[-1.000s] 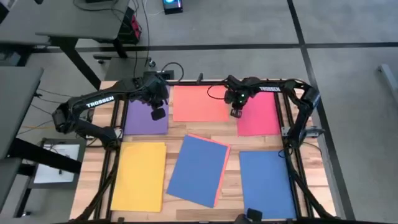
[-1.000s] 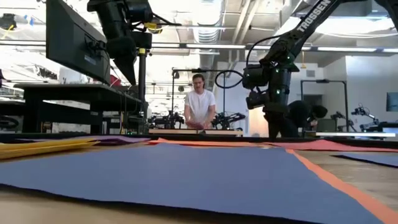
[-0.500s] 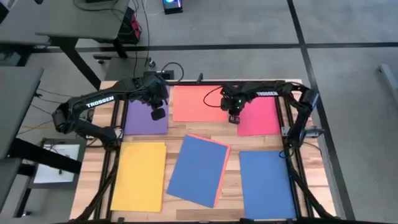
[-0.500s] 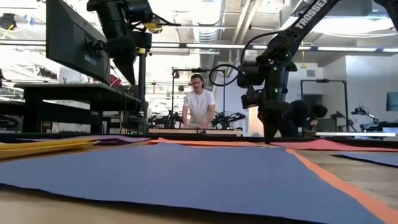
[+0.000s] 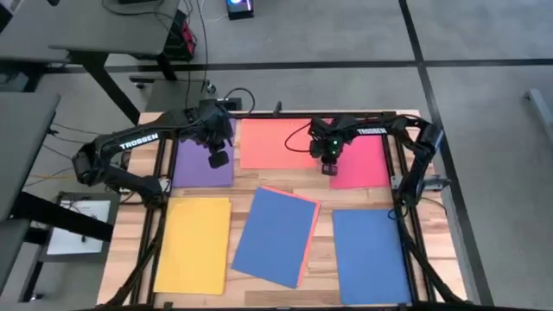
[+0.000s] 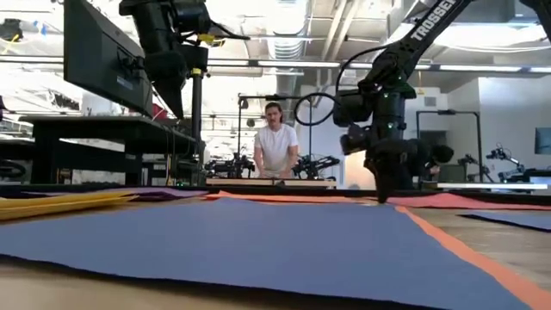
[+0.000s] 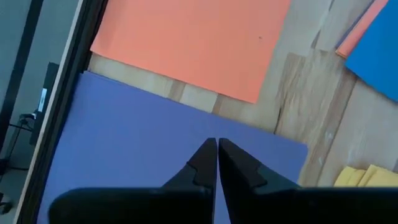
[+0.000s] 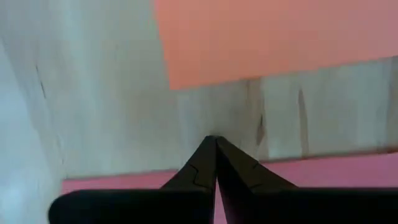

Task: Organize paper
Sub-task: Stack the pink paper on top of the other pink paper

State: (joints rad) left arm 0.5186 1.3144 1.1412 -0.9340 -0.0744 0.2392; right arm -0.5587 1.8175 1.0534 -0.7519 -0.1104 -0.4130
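Blue sheets lie nearest you on the wooden table (image 5: 332,192): one blue sheet (image 5: 370,256) squared up at the near right corner, and a second blue sheet (image 5: 276,235) at the middle of the near edge, turned askew on top of a salmon-orange sheet (image 5: 308,247) whose strip shows along its right side. At the near left corner you have the yellow paper (image 5: 193,244), and in the left wrist view its edges look layered, as if more than one sheet is stacked there. Farther back along the far edge, you see the purple sheet (image 5: 200,164) at the left, another salmon-orange sheet (image 5: 275,142) in the middle, and the pink-red sheet (image 5: 361,159) at the right. Your left hand (image 5: 219,159) hangs over the purple sheet's right part, its fingers clenched together on nothing. Your right hand (image 5: 328,169) is down at the pink-red sheet's left edge, close to the gap of bare wood beside the salmon-orange sheet, its fingers likewise pressed together with nothing between them. Beyond the table, in the low view, a person (image 6: 276,146) stands at another bench.
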